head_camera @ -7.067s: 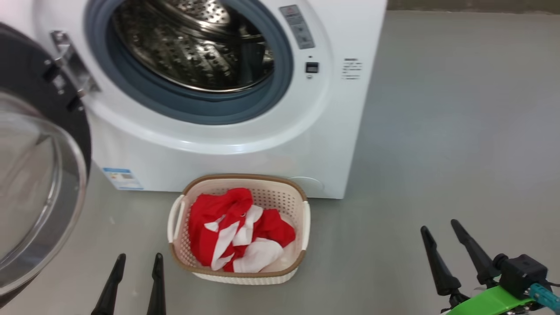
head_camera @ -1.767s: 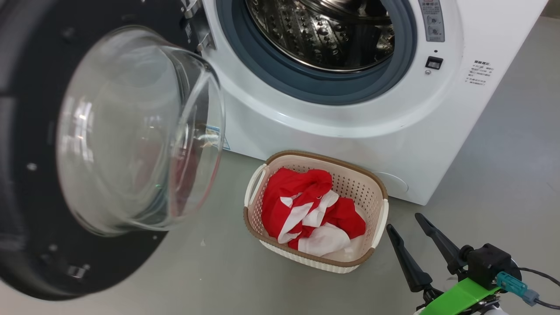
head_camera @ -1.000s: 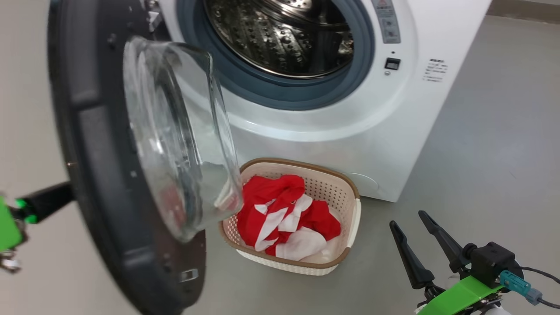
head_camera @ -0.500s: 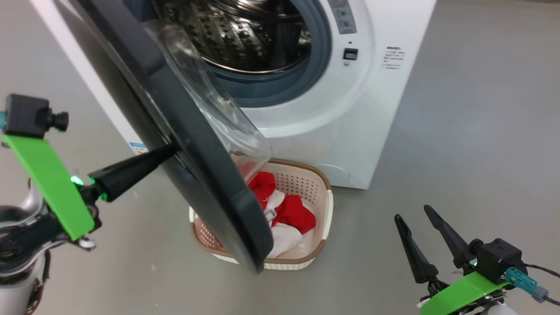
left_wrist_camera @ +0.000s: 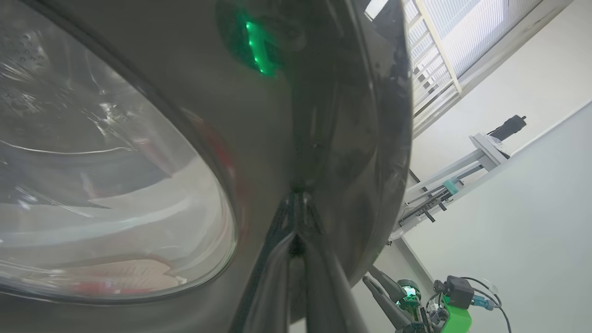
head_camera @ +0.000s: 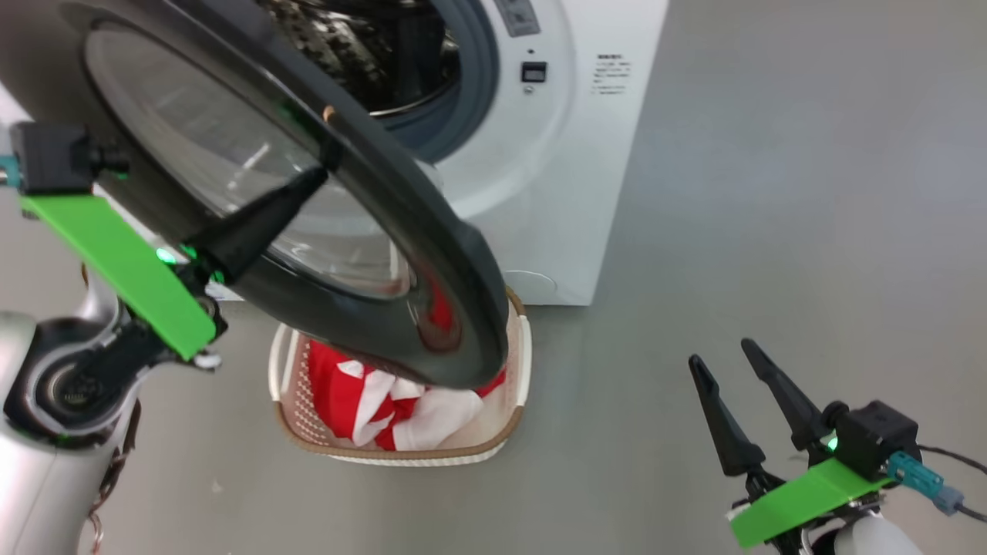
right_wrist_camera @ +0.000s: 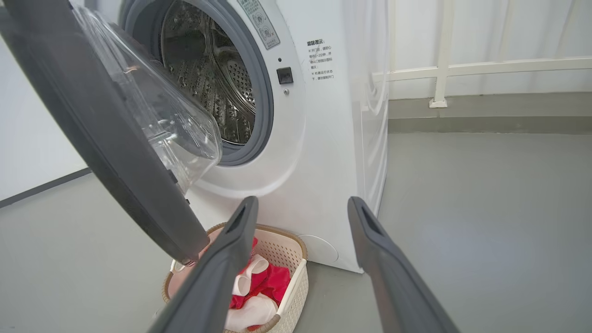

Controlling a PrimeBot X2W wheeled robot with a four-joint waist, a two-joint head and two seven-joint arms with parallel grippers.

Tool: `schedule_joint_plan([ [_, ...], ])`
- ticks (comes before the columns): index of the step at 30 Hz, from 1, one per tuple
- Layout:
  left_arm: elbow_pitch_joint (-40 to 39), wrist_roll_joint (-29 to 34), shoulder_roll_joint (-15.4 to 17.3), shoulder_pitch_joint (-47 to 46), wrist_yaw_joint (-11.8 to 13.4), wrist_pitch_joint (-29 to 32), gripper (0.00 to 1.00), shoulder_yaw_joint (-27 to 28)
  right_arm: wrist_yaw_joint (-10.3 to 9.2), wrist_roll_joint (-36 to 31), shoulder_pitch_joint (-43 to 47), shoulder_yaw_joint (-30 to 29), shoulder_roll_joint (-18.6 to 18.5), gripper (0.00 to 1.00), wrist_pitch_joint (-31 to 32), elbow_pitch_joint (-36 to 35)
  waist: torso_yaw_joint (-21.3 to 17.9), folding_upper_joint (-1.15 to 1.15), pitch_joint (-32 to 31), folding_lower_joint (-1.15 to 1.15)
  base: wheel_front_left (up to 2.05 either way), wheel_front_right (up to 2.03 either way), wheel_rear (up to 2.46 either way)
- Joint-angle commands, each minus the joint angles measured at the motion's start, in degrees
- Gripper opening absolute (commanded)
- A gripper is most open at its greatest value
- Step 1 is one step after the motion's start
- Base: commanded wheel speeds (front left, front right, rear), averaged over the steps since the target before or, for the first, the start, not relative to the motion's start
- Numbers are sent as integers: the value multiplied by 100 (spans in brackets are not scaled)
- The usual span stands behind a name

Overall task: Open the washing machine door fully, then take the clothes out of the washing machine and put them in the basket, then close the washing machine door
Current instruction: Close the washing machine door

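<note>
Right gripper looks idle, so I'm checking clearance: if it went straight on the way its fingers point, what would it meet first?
Probably the washing machine, low on its white front just above the basket; depth is unclear.

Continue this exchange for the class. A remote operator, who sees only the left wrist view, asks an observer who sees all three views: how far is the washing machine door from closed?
Observer: Well ajar. The washing machine door stands at an angle, its glass bowl not yet seated in the grey seal.
Operator: My left gripper is shut, tips on the door's black rim. Is anything left inside?
Observer: The part of the drum in view is bare metal.
Operator: And the clothes?
Observer: They lie in the basket, on the floor before the washing machine, below the door's lower edge.
</note>
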Motion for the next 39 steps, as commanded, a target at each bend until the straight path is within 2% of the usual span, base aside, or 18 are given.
schedule_joint_plan([
  [1,-99,67,217,-324,-39,-95,0,219,35,-29,-215,69,-28,100,-37,-165,-169,0,144,0,0,0,0],
  [10,480,107,443,-891,-40,-1045,0,-78,35,-16,-403,37,98,100,-37,-189,-642,0,479,0,0,0,0],
  [20,987,49,735,-1377,-40,-1681,0,-395,35,1,-550,4,272,100,-37,-203,-1078,0,776,0,0,0,0],
  [31,1537,-6,906,-1822,-40,-2290,0,-650,35,1,-648,-43,372,100,-37,-201,-1271,0,885,0,0,0,0],
  [39,1633,-247,1019,-1840,-40,-2376,0,-941,35,-17,-654,-118,389,100,-37,-207,-1190,0,868,0,0,0,0],
])
